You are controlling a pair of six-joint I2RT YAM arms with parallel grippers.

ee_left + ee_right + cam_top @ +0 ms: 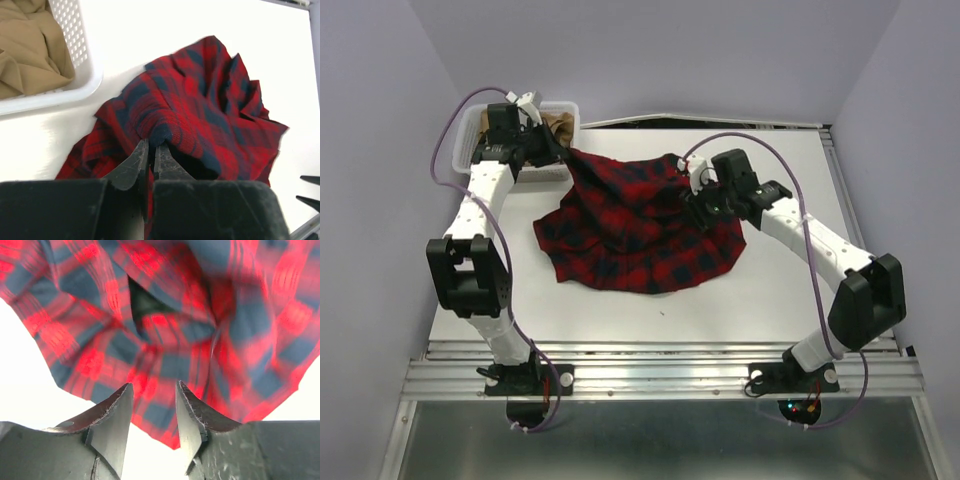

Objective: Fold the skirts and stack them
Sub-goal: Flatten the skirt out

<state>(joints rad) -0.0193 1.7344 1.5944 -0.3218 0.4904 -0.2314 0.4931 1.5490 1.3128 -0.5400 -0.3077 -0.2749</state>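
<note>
- Far-left back corner of the tabletop (720, 310): white mesh basket (470, 140), with the tan skirt (30, 55) bunched inside. Untouched by either arm, probably left there until the first garment is dealt with.
- Just right of the basket: left gripper (151, 152), jaws clamped together on a raised fold of the plaid skirt (640, 235) at its basket-side corner. Likely pinched there to anchor or draw that edge taut so the cloth can be spread.
- Centre of the tabletop: the plaid skirt itself, rumpled and mostly lying on the surface, but pulled up into a ridge toward the left gripper. Outside the basket and not yet folded.
- Right of centre: right gripper (152, 405), jaws apart, poised close over the skirt's right-hand part, plaid filling its wrist view. No cloth seen between the jaws. Seemingly placed to take the opposite side, so that both arms can stretch the garment flat before a fold.
- Judged stage: early, spreading the first skirt, with no stack begun.
- Risk worth watching: closing on several pleated layers at once and leaving a twist in the cloth.
</note>
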